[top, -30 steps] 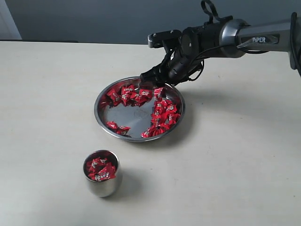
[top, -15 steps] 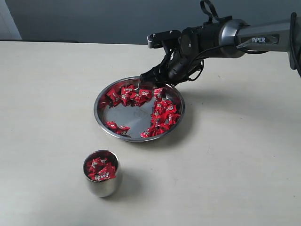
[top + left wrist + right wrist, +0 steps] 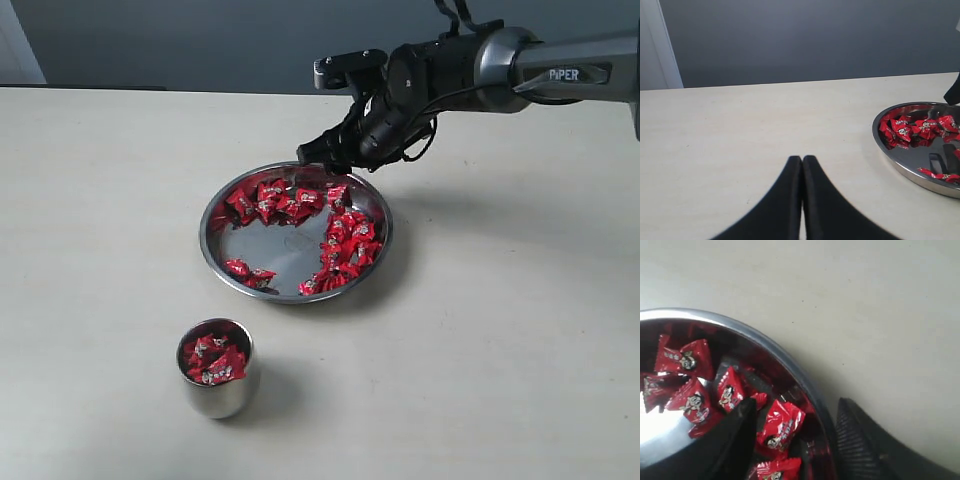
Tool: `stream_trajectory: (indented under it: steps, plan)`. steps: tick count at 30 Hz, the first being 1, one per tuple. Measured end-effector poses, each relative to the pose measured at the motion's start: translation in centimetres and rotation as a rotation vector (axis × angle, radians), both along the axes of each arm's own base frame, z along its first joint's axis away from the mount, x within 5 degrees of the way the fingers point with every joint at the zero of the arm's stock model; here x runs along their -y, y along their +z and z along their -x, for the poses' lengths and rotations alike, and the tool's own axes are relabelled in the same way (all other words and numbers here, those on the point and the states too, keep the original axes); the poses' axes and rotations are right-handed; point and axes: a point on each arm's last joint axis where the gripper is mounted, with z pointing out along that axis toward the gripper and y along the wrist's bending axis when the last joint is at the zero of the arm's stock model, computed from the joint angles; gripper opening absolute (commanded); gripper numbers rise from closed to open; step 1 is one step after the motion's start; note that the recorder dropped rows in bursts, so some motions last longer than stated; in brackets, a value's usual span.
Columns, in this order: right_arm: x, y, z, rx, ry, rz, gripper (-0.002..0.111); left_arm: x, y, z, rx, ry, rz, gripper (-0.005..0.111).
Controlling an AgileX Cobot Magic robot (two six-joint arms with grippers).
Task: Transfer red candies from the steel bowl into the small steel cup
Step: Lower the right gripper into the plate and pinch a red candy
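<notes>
The steel bowl sits mid-table with many red candies along its far and right sides. My right gripper hovers open just above the bowl's far rim. In the right wrist view one finger is over the bowl's inside and the other is outside the rim. The right gripper grips nothing, and a candy lies below the gap. The small steel cup stands nearer the front, holding several candies. My left gripper is shut and empty over bare table, left of the bowl.
Pale tabletop surrounds the bowl and the cup. A dark wall runs behind the table's far edge. The right arm reaches in from the upper right.
My right gripper has risen a little from the candies at the bowl's far rim, still open. Bowl, cup and candies have not moved.
</notes>
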Motion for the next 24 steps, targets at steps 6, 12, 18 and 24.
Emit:
stream_trajectory:
  steps: [6, 12, 18, 24]
  plan:
    - [0.1, 0.8, 0.3, -0.011, -0.001, -0.002, 0.049, 0.0, 0.0, 0.0, 0.000, 0.000, 0.000, 0.000]
    - [-0.2, 0.7, 0.9, -0.070, -0.004, -0.009, 0.049, 0.0, 0.0, 0.0, 0.000, 0.000, 0.000, 0.000]
    - [-1.3, 0.1, 1.4, -0.087, 0.013, -0.011, 0.049, 0.0, 0.0, 0.0, 0.000, 0.000, 0.000, 0.000]
    - [-1.7, -0.7, 1.7, -0.104, 0.024, -0.002, 0.049, 0.0, 0.0, 0.0, 0.000, 0.000, 0.000, 0.000]
